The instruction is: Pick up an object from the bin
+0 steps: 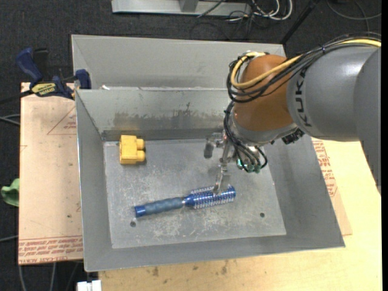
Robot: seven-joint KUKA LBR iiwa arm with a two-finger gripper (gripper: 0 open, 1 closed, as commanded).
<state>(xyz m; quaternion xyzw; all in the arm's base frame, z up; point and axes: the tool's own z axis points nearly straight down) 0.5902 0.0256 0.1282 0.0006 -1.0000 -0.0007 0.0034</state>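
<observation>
Blue hairbrush [185,202] on open bin [91,162] floor, hand [222,183] over its bristle head, grip unclear

Camera view. A single camera is looking down on the grey metal bin [182,235] from above and somewhat to one side, facing its far wall [157,108], whose inner face is showing. The camera is standing back far enough that the whole bin is fitting within the field, with dark carpet [60,11] lying beyond the far rim. The arm [339,96] is reaching in from the right, passing nearer the lens than the bin.
</observation>
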